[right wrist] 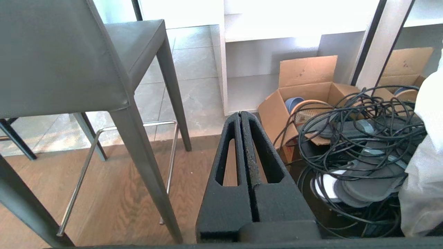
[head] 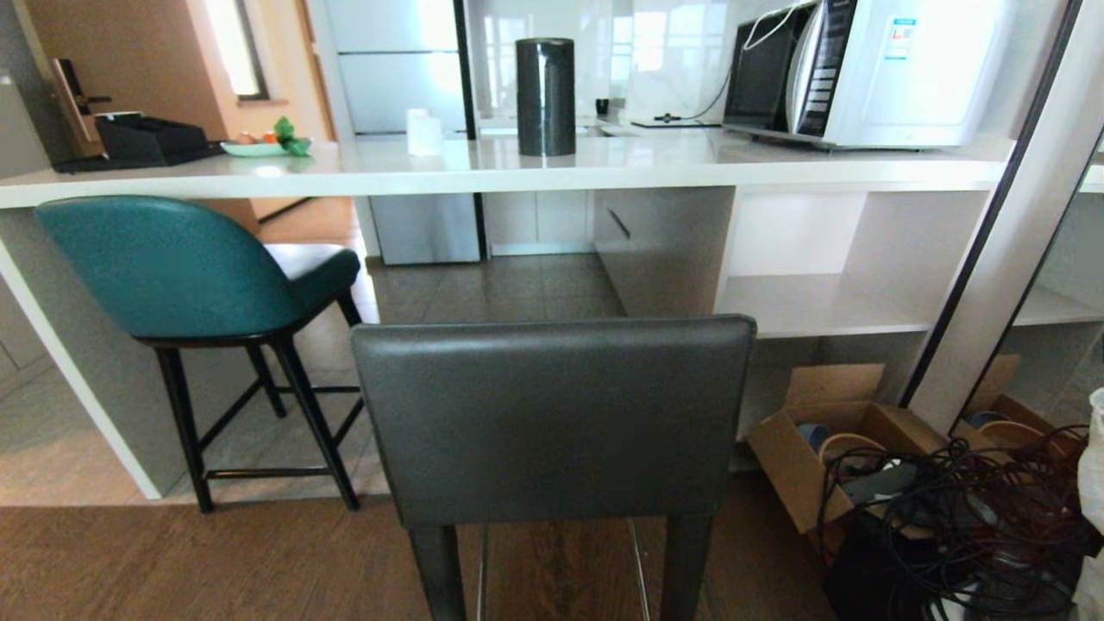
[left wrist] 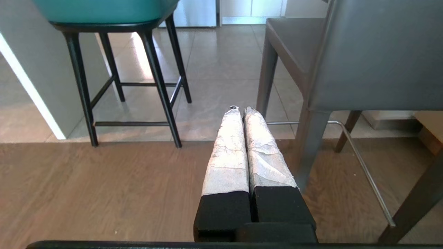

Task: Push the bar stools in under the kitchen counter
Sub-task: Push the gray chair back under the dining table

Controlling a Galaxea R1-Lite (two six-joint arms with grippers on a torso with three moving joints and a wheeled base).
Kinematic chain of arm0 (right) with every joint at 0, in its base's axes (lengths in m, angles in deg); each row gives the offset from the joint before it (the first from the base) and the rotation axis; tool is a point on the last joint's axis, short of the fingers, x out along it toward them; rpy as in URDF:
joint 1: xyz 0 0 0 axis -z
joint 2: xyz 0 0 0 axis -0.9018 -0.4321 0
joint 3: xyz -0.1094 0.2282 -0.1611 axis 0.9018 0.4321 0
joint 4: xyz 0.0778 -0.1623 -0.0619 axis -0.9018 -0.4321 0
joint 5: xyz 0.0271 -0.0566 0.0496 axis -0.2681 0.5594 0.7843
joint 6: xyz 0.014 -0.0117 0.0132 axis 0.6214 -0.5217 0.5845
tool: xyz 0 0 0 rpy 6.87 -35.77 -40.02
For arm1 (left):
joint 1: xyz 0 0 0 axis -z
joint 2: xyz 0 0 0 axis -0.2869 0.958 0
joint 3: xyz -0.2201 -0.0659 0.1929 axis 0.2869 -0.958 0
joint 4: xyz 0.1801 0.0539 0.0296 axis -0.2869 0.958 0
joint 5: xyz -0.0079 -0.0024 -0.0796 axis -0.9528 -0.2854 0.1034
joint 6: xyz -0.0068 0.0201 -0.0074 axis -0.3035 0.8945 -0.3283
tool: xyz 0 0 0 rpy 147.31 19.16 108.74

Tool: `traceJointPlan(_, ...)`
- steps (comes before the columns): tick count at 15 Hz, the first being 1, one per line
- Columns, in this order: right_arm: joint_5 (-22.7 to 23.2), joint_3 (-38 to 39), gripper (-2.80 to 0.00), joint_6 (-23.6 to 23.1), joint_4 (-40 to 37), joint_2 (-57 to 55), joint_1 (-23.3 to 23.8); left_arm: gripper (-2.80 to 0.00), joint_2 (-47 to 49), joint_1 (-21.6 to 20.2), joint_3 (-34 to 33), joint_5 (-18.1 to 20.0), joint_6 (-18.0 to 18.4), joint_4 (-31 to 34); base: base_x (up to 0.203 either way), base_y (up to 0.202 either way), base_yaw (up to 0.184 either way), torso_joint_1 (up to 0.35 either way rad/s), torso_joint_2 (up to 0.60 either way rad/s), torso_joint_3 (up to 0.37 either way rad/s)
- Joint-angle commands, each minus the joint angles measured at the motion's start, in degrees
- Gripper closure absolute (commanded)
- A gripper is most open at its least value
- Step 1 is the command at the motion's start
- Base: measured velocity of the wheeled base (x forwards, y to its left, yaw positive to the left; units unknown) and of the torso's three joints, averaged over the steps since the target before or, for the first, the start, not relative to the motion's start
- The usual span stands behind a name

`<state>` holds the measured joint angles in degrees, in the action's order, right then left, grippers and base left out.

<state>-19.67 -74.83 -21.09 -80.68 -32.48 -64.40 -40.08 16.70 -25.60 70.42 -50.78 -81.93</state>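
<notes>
Kitchen bench (head: 483, 168), grey stool (head: 552, 414) standing out.
Stool's back lies dead ahead between the low, closed left gripper (left wrist: 241, 110) and right gripper (right wrist: 240, 114); neither touches it.

A: What sits up on the table?

B: A white microwave (head: 862, 69) at the right, a tall dark cylinder (head: 545, 97) near the middle, a small white roll (head: 423, 132), a plate with something green (head: 263, 145), and a black tray (head: 151, 141) at the far left.

A: And on the floor?

B: An open cardboard box (head: 841, 431) beside a tangle of black cables (head: 966, 509), on brown wood flooring (head: 216, 561).
</notes>
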Motion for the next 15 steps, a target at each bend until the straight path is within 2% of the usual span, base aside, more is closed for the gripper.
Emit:
traceJointPlan(1, 0.01, 0.26, 0.0, -0.01, 0.0, -0.09, 0.0, 0.0, 0.07, 0.06, -0.18, 0.04, 0.11, -0.03, 0.0, 0.0, 0.0, 0.0, 0.0, 0.0)
traceJointPlan(15, 0.01, 0.26, 0.0, 0.17, 0.02, -0.09, 0.0, 0.0, 0.07, -0.02, -0.13, 0.22, 0.33, -0.03, 0.0, 0.0, 0.0, 0.0, 0.0, 0.0)
